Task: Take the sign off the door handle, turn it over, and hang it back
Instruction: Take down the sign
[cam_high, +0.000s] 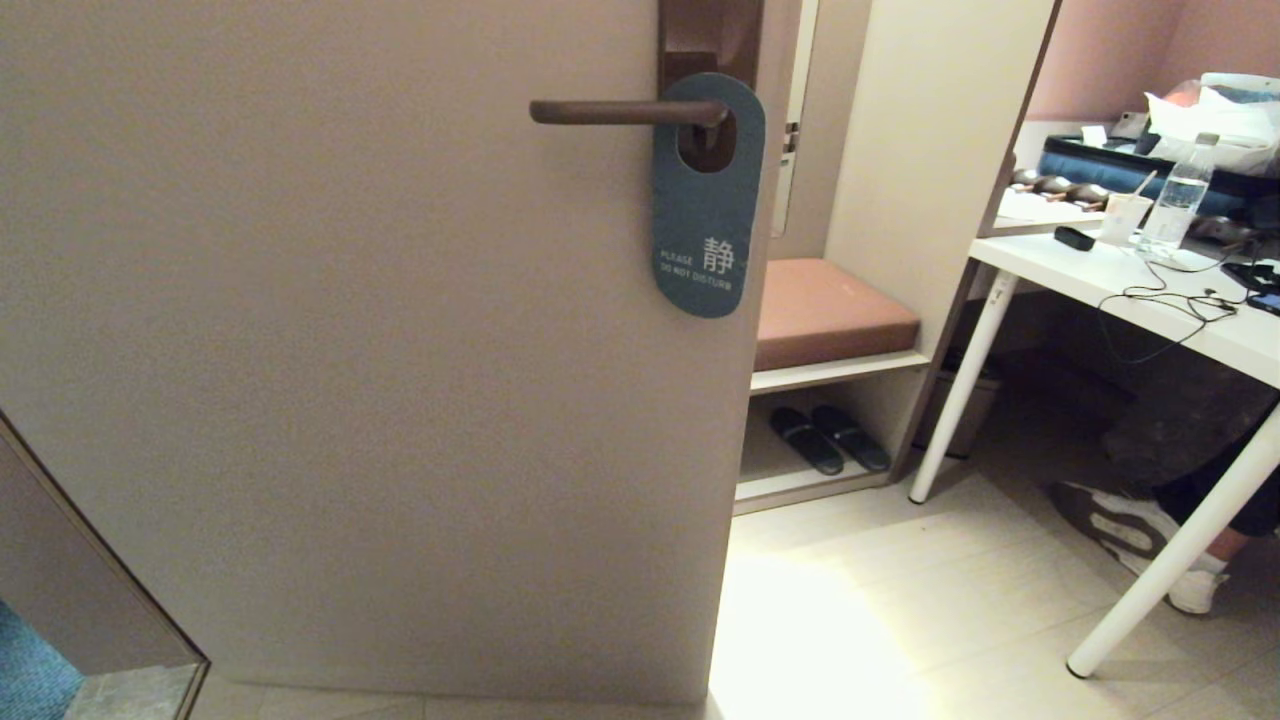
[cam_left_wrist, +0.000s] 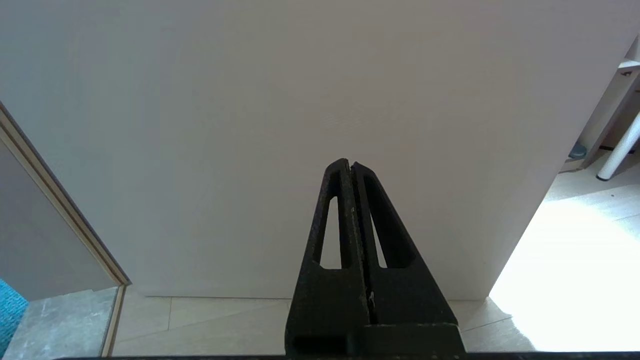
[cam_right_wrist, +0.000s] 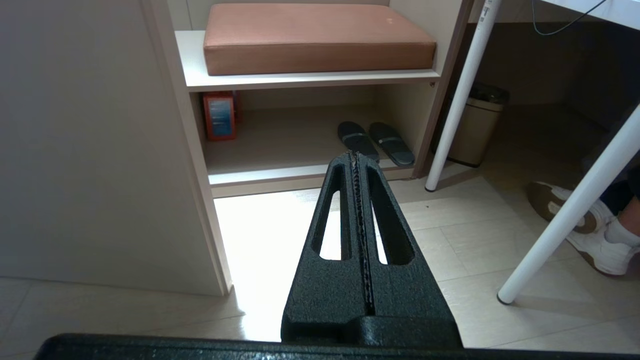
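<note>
The sign (cam_high: 707, 220) hangs on the door handle (cam_high: 620, 111) with its blue "PLEASE DO NOT DISTURB" side facing me. The handle is a dark brown lever on a brown backplate (cam_high: 710, 35), near the right edge of the pale door (cam_high: 350, 350). Neither arm shows in the head view. My left gripper (cam_left_wrist: 348, 165) is shut and empty, low down and pointing at the bare lower part of the door (cam_left_wrist: 300, 100). My right gripper (cam_right_wrist: 355, 156) is shut and empty too, low over the floor and pointing at the shoe shelf.
Right of the door stands a bench shelf with a brown cushion (cam_high: 825, 310) and black slippers (cam_high: 828, 438) below. A white table (cam_high: 1130, 280) with a bottle, cup and cables stands at the right, a bin (cam_right_wrist: 475, 125) beside its leg, a person's shoe (cam_high: 1130, 530) underneath.
</note>
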